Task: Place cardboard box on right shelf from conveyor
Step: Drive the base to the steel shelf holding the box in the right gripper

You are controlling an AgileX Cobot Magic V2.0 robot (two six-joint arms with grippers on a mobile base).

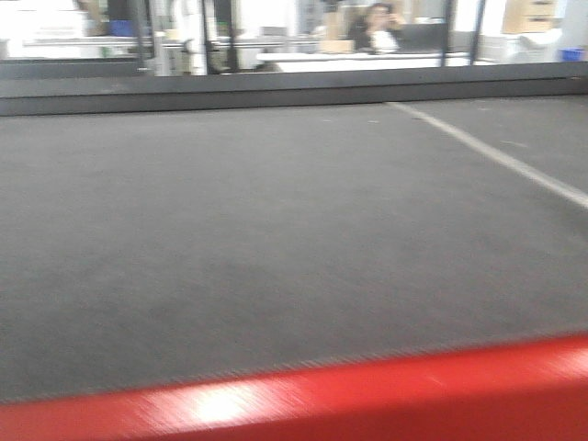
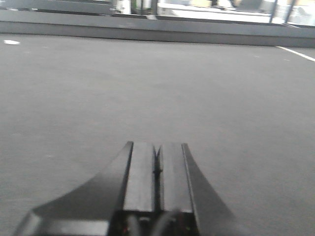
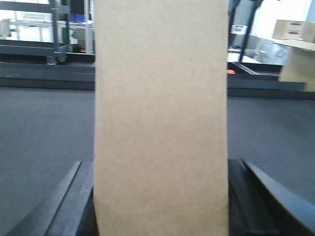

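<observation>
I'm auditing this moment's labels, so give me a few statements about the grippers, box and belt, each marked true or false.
1. The right gripper has the cardboard box between its fingers. True.
2. The left gripper is wide open. False: its fingers are shut together on nothing.
3. The front view shows the box lying on the conveyor. False: no box shows there.
4. A red edge borders the conveyor's near side. True.
5. The box bears blue print. False: its visible face is plain tan.
</observation>
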